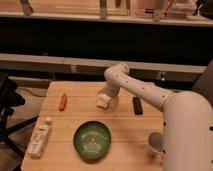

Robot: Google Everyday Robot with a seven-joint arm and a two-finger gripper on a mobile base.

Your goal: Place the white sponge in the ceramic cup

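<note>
The white sponge (103, 102) lies on the wooden table (75, 117), a little behind its middle. My gripper (106, 95) reaches down from the arm's white elbow and hovers open above the table, just behind and to the right of the sponge. The ceramic cup (155, 144) stands upright near the table's front right corner, well apart from the gripper and partly behind my arm's large white body.
A green bowl (92, 140) sits at the front middle. A black bar (137, 105) lies to the right of the sponge, a red object (63, 101) to its left. A long white bottle (40, 139) lies at the front left. A black chair (7, 112) stands left of the table.
</note>
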